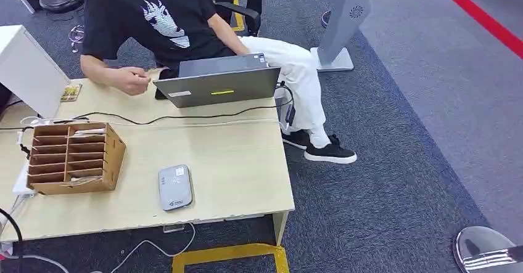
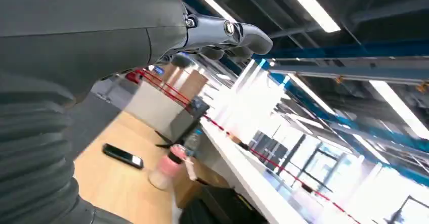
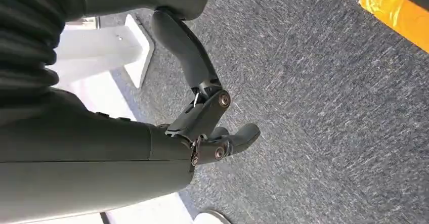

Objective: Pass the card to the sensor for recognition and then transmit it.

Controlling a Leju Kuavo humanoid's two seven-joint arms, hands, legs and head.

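Over the table (image 1: 234, 162) we went, and the wooden slotted organizer (image 1: 74, 157) sat at about nine o'clock on the tabletop, its two columns of flat compartments facing up and toward the near edge. Most slots looked bare wood; the bottom slot on the near side held something thin and pale, a card or cards (image 1: 83, 179), though it was too small to say which. Just right of the organizer, toward six o'clock, lay the grey card sensor (image 1: 175, 187), flat on the table and apart from the organizer. At twelve o'clock a grey laptop (image 1: 217, 83) stood open with its back to us, and a black cable (image 1: 185, 116) ran across the table in front of it. A person in a black shirt (image 1: 154, 20) sat behind it, one hand (image 1: 132, 81) resting near the laptop's left corner. A small printed card (image 1: 71, 92) lay at about ten o'clock beside a white box (image 1: 28, 69). The left hand (image 2: 222, 34) was raised, fingers curled loosely with nothing visible in them, though whether they were fully closed I could not tell. The right hand (image 3: 212, 128) hung above grey carpet (image 3: 329, 107), fingers bent but apart, empty.
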